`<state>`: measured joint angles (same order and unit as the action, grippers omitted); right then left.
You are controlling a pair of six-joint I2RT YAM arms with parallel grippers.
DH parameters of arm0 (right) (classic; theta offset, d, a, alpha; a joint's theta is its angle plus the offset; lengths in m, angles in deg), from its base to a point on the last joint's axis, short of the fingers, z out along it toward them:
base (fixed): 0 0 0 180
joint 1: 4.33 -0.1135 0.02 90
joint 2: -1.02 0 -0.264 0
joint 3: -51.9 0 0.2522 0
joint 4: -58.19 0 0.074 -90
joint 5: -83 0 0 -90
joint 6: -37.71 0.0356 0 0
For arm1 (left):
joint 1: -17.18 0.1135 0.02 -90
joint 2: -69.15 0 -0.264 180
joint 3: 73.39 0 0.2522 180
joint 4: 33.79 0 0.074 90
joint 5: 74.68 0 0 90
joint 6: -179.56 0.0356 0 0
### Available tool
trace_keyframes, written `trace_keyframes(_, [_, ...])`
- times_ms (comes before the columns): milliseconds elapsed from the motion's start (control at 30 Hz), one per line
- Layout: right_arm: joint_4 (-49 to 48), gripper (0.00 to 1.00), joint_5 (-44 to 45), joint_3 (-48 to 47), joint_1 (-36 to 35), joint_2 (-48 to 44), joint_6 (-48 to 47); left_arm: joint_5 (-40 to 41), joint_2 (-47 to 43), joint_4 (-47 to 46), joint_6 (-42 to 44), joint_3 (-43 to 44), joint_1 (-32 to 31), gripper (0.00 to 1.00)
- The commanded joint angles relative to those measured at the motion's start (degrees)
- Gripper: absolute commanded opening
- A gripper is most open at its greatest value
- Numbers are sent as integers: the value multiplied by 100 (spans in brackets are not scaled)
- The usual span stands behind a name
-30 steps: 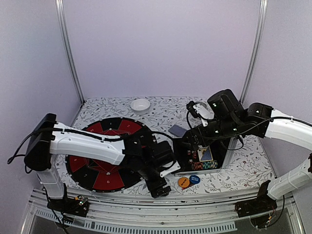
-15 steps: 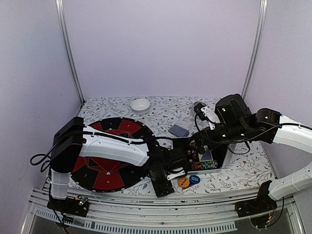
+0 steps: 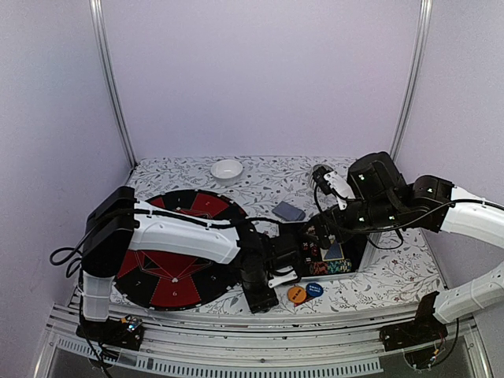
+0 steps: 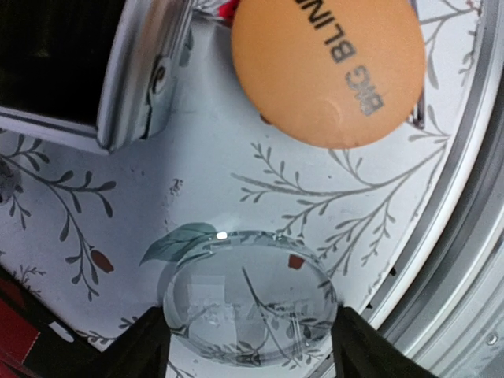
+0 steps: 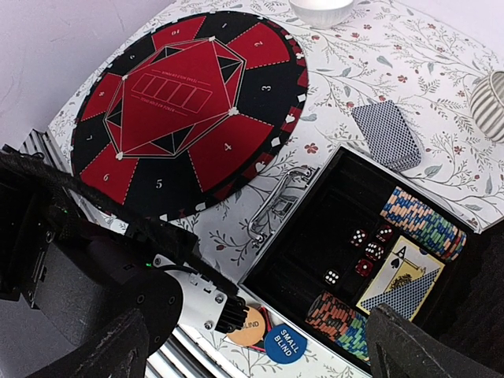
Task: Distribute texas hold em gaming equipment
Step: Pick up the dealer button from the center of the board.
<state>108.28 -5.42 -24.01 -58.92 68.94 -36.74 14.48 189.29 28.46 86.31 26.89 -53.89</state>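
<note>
My left gripper [image 4: 250,346] is low over the tablecloth with its fingers against both edges of a clear-white button disc [image 4: 248,295]. The orange "BIG BLIND" disc [image 4: 331,67] lies just beyond it. In the top view the left gripper [image 3: 266,298] sits left of the orange disc [image 3: 296,294] and the blue "SMALL BLIND" disc [image 3: 314,289]. A sliver of the red marker [image 5: 266,313] shows under them. My right gripper [image 5: 260,354] is open and empty, high above the black case [image 5: 315,236]. The case holds striped chips [image 5: 421,222], red dice [image 5: 366,252] and cards [image 5: 402,287].
A grey-blue card deck [image 5: 386,134] lies on the cloth behind the case. The round red-and-black mat [image 5: 189,102] is at left, a white bowl [image 5: 321,9] at the back and a ribbed cup [image 5: 492,102] at right. The table's metal front rail [image 4: 465,260] runs close by.
Since a second ago my left gripper has come down toward the tablecloth and my right arm has moved right and lower over the case. Both barely moved in the last half second.
</note>
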Motion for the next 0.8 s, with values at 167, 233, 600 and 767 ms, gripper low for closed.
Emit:
trace_keyframes(167, [-145, 98, -35, 81, 19, -41, -61, -77, 207, 15, 48, 233, 47, 67])
trace_keyframes(233, [-145, 98, -35, 80, 18, -57, -69, -77, 197, 5, 52, 221, 42, 59])
trace_keyframes(600, [-145, 98, 3, 98, 25, -197, -43, -114, -314, -33, 25, 76, 56, 37])
trace_keyframes(767, [-145, 98, 34, 94, 20, -266, -26, -21, -987, 156, -53, -31, 215, 36])
